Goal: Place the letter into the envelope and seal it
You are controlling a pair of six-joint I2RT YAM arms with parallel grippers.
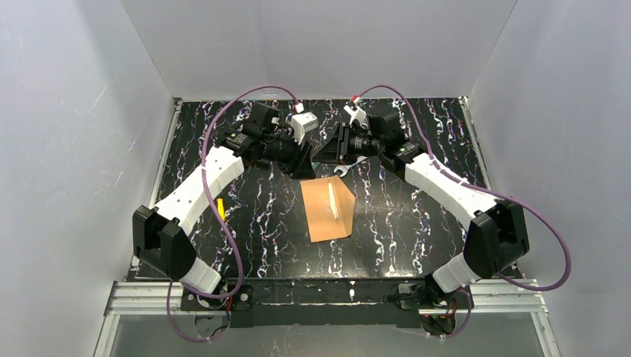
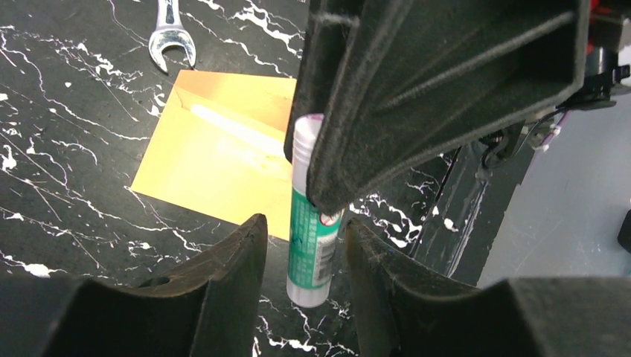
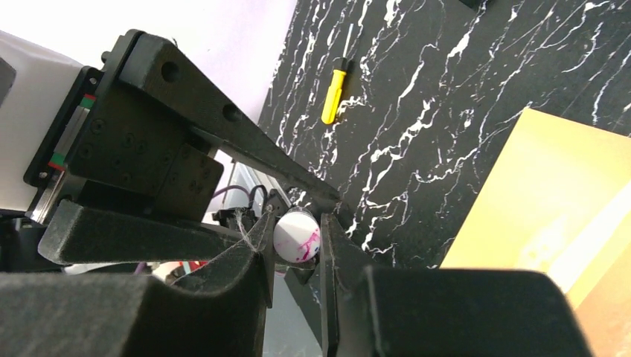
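Note:
The orange-brown envelope lies flat in the middle of the table with a pale streak across its flap; it also shows in the left wrist view and the right wrist view. The letter is out of view. My right gripper is shut on a glue stick with a green label and a white end, held upright just off the envelope's far edge. My left gripper is open, a finger on each side of the stick's lower end with gaps. Both grippers meet above the envelope's far edge.
A metal wrench lies just beyond the envelope and shows in the top view. A yellow-handled screwdriver lies left of the envelope, also seen in the right wrist view. White walls enclose the black marbled table.

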